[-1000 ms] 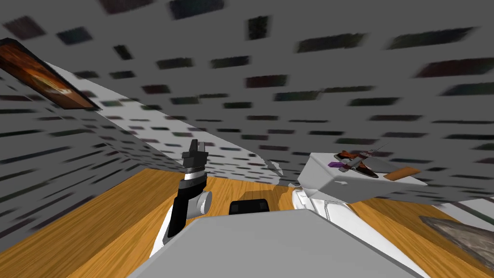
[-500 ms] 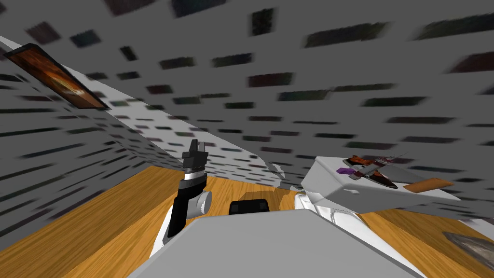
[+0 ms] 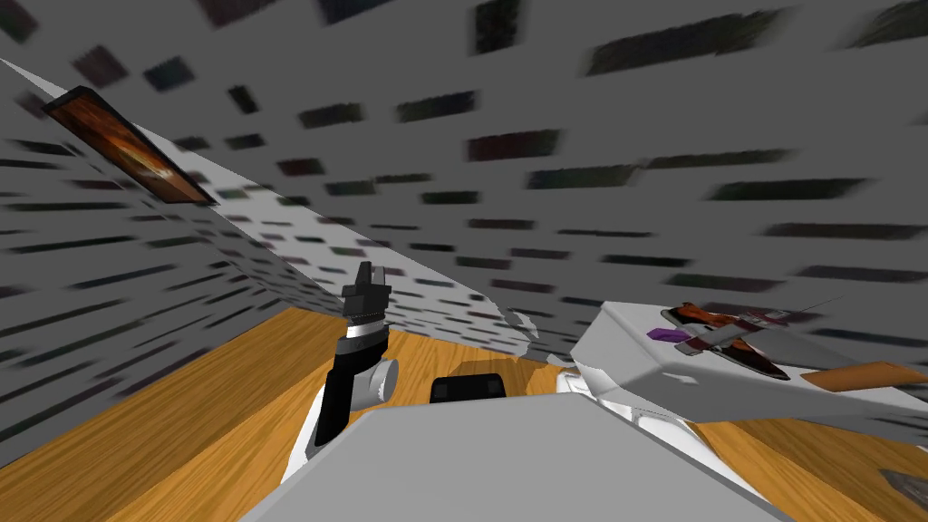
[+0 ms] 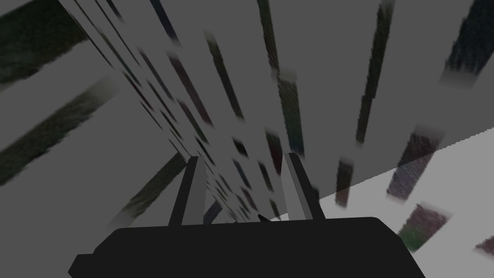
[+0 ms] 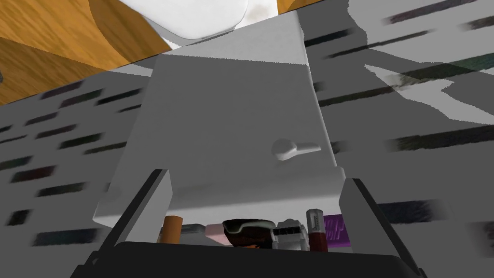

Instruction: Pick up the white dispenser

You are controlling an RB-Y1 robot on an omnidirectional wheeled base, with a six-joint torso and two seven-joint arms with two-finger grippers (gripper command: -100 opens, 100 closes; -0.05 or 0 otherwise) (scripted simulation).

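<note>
Roughly, right gripper (image 5: 256, 177) spread wide facing toilet tank (image 5: 226, 120) at my 3 o'clock; white dispenser (image 5: 288, 232) crammed between dark brush (image 5: 248, 230) and red tube (image 5: 316, 229), so blades may topple neighbours

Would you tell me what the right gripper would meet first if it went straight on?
The open right gripper would probably meet the flat face of the grey-white box, beside its small lever; depth is unclear.

A clutter-topped white tank (image 5: 231, 106) stands just before the right gripper (image 5: 256, 176).
</note>
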